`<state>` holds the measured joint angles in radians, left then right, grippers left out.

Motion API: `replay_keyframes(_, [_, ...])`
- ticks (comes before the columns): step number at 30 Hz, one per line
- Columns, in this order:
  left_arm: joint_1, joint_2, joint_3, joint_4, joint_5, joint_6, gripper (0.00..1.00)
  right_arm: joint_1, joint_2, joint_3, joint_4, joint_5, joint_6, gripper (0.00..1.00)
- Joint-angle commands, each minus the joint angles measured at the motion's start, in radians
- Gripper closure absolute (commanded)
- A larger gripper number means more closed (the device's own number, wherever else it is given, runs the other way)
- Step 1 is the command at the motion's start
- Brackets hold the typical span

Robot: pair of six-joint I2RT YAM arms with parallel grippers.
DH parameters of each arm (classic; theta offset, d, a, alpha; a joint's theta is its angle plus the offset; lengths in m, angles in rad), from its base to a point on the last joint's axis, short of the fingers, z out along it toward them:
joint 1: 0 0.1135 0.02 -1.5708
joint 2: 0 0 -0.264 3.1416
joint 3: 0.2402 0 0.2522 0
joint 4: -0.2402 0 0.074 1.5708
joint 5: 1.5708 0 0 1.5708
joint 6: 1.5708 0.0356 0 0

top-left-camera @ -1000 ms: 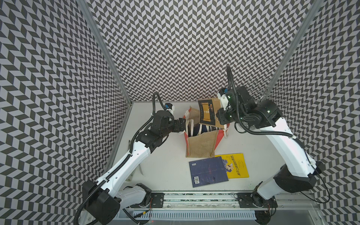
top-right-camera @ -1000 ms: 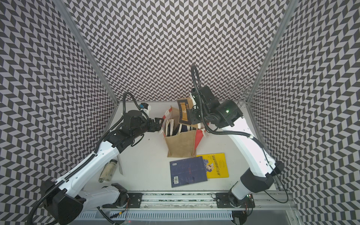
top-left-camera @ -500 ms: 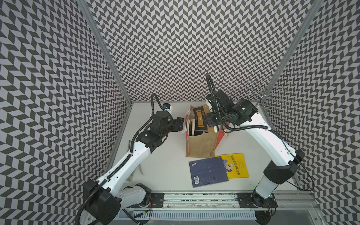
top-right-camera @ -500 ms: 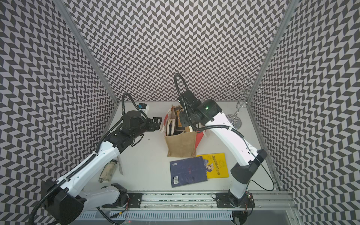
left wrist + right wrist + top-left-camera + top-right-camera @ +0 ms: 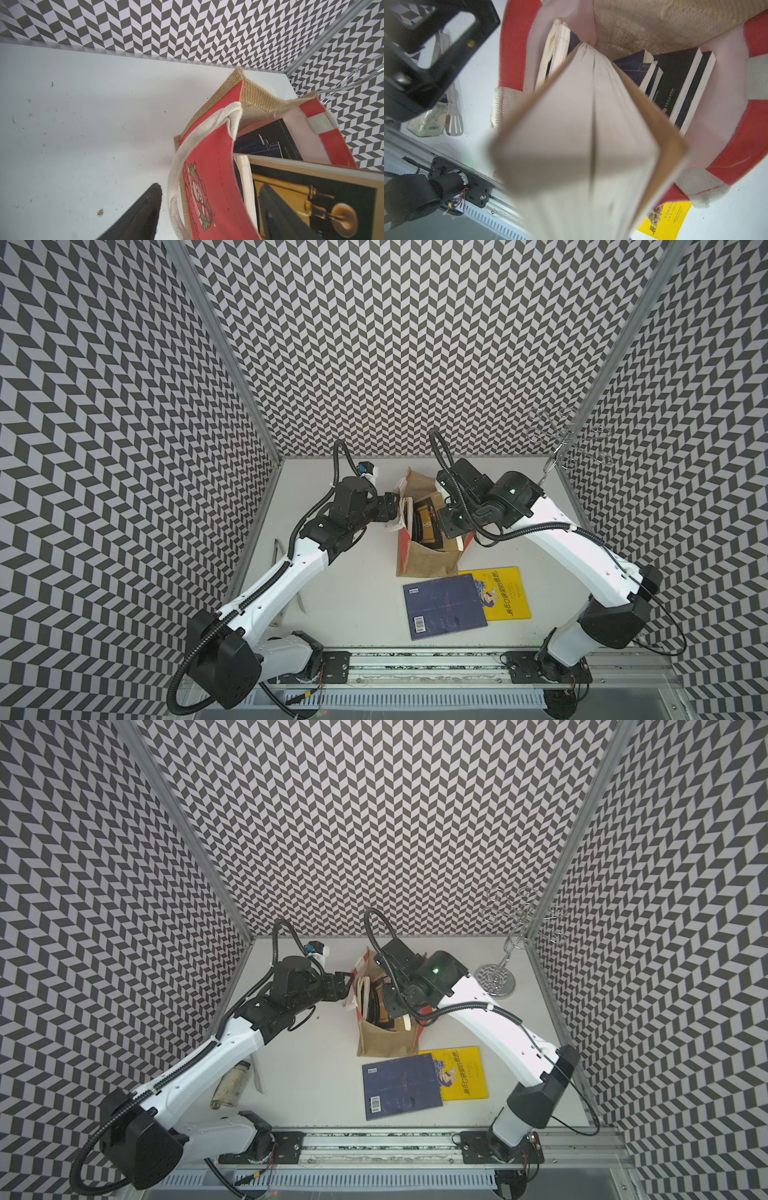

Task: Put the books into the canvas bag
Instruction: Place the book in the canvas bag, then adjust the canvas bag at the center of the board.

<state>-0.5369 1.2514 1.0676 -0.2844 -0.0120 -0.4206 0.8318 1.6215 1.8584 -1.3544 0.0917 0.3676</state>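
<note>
Toward the back of the bench (image 5: 357, 597), about midway between its side edges, the canvas bag (image 5: 428, 560) stands upright with its mouth open, tan jute on the near face and red on the sides. Several dark books (image 5: 675, 87) already stand on edge inside it, seen in the right wrist view along the far inner wall. The right gripper (image 5: 451, 516) reaches down into the mouth of the bag, and its jaws are clamped on a brown book (image 5: 581, 135) whose page edges fill the right wrist view; that book is partly inside the bag, between the other volumes. The left gripper (image 5: 209, 209) is at the bag's left rim with its jaws apart, one finger (image 5: 143, 214) outside the red wall and the other inside, straddling the wall and the white handle (image 5: 176, 166) without pressing on them that I can tell. Nearer the front edge, just in front of the bag, a navy book (image 5: 442, 605) lies flat with its back cover up, overlapping the left part of a yellow book (image 5: 505, 593) beside it. A wire stand (image 5: 496, 979) sits at the back right corner. By the left edge lie a glass jar (image 5: 230, 1085) and a pale spatula (image 5: 454, 122).
</note>
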Motion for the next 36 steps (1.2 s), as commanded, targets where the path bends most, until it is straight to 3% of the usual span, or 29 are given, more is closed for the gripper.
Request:
replay_keyframes(1, [-0.015,0.006,0.002,0.03,-0.017,-0.007,0.27,-0.006,0.017,-0.01,0.027,-0.01,-0.01,0.99])
replay_keyframes(10, [-0.018,0.024,0.008,0.024,-0.026,-0.001,0.27,-0.054,0.255,0.215,0.029,0.014,-0.069,0.82])
replay_keyframes(11, [-0.017,0.028,0.008,0.024,-0.026,-0.001,0.27,-0.056,0.273,0.24,0.029,0.003,-0.075,0.74])
replay_keyframes(12, [-0.017,0.031,0.011,0.024,-0.025,0.0,0.27,-0.057,0.29,0.261,0.029,-0.004,-0.081,0.6])
replay_keyframes(17, [-0.013,0.047,0.02,0.023,-0.02,-0.001,0.27,-0.071,0.343,0.344,0.031,-0.046,-0.095,0.43])
replay_keyframes(25, [-0.006,0.033,0.017,0.008,-0.033,0.003,0.27,-0.126,0.352,0.445,0.037,0.029,-0.091,0.33])
replay_keyframes(30, [-0.002,0.057,0.038,-0.009,-0.01,0.009,0.28,-0.179,0.311,0.399,0.06,0.031,-0.103,0.31])
replay_keyframes(32, [-0.001,0.07,0.042,-0.014,-0.011,0.011,0.34,-0.188,0.284,0.358,0.072,0.071,-0.099,0.28])
replay_keyframes(36, [-0.001,0.078,0.041,-0.033,-0.026,0.015,0.77,-0.249,0.197,0.227,0.106,0.103,-0.103,0.25])
